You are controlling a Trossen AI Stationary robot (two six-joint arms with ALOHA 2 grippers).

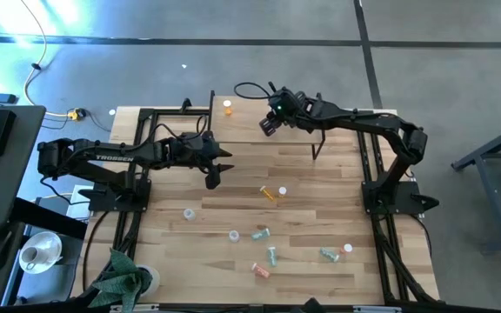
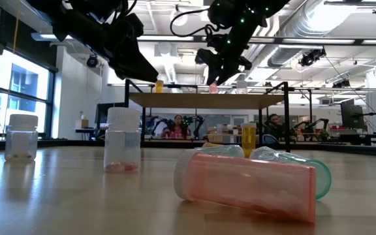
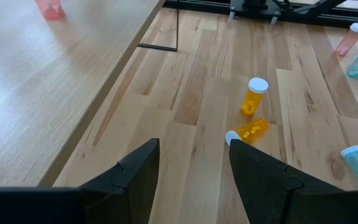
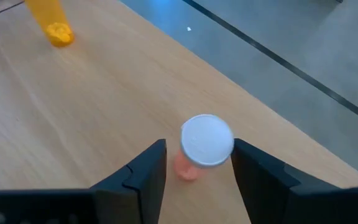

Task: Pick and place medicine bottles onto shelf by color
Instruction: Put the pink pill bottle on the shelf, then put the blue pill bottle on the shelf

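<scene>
On shelf (image 4: 92,99): pink bottle (image 4: 194,163) upright, white cap.

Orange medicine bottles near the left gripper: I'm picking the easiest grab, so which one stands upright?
The orange medicine bottle with its white cap on top stands upright. Its twin, the orange bottle beside it, lies tipped over on the wooden tabletop.

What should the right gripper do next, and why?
Probably lift straight up. The right gripper is open around the pink bottle, which stands upright on the shelf, so the placing looks done.
</scene>
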